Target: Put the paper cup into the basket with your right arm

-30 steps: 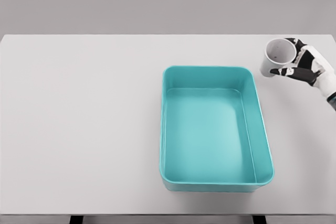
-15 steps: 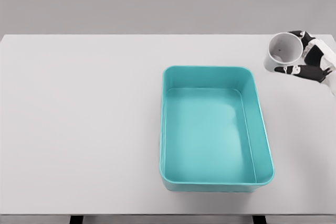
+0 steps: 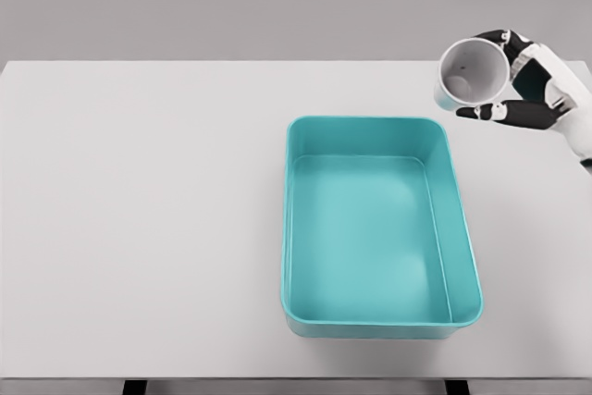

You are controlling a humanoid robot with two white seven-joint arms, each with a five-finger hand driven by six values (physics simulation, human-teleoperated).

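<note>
Now paper cup in right robot hand

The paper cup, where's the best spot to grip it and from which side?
Grip the paper cup around its side wall, coming from the right, as the right hand does now. Its round wall suits wrapping fingers, its open mouth stays clear, and the basket lies on its left, so probably nothing blocks the carry.

**One head camera, looking down**

You have a single view from the robot's head; it faces forward and down over the white surface; it sits fairly near, the far edge meeting a grey backdrop.
</note>
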